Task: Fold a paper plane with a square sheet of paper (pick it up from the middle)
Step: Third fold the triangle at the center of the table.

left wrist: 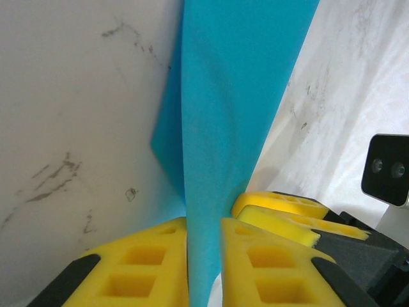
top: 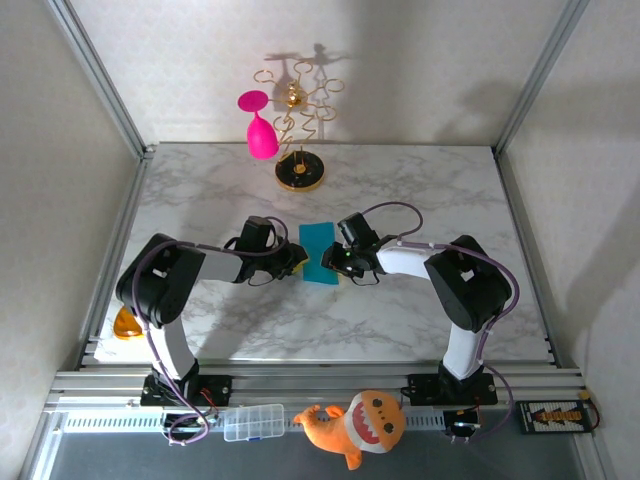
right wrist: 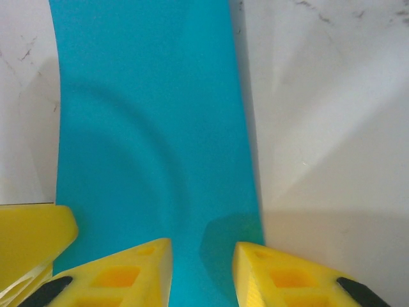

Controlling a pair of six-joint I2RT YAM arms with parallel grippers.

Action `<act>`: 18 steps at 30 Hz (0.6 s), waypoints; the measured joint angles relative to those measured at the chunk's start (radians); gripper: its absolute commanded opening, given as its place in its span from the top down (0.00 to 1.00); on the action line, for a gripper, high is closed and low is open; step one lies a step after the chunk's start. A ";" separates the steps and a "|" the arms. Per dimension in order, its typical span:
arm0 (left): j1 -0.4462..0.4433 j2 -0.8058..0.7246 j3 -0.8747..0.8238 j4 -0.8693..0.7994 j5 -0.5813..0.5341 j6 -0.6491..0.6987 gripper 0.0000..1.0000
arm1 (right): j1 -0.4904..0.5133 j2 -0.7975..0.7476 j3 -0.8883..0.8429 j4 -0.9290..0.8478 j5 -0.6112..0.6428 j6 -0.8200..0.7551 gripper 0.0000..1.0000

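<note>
Both arms reach inward from their bases at the near edge of the marble table (top: 200,190). Each elbow is raised out to its own side, and each forearm runs low toward the centre, so the two wrists nearly meet. The square sheet of paper (top: 320,245) sits between them at the middle of the table, well apart from the gold stand (top: 300,172) and pink goblet (top: 261,135) at the far edge. From above it shows as a narrow turquoise rectangle, longer from far to near. The left gripper (left wrist: 204,224) comes in from the left and is still closing at the paper's left edge, with the sheet's blue face showing in the gap between its yellow fingers (left wrist: 140,262). The right gripper (right wrist: 202,246) comes in from the right, just beside the left one. Its jaws stand apart over the paper's near right edge with flat blue showing in the gap, and it grips nothing.
</note>
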 measured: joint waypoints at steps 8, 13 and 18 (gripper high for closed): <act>0.001 0.014 0.009 0.001 0.014 -0.017 0.98 | 0.001 -0.016 -0.003 0.011 0.003 -0.031 0.51; 0.001 0.014 0.010 0.001 0.018 -0.023 1.00 | 0.001 -0.085 -0.036 0.042 0.030 -0.129 0.33; 0.001 0.013 0.010 0.004 0.016 -0.050 1.00 | 0.004 -0.215 -0.077 0.151 0.089 -0.323 0.28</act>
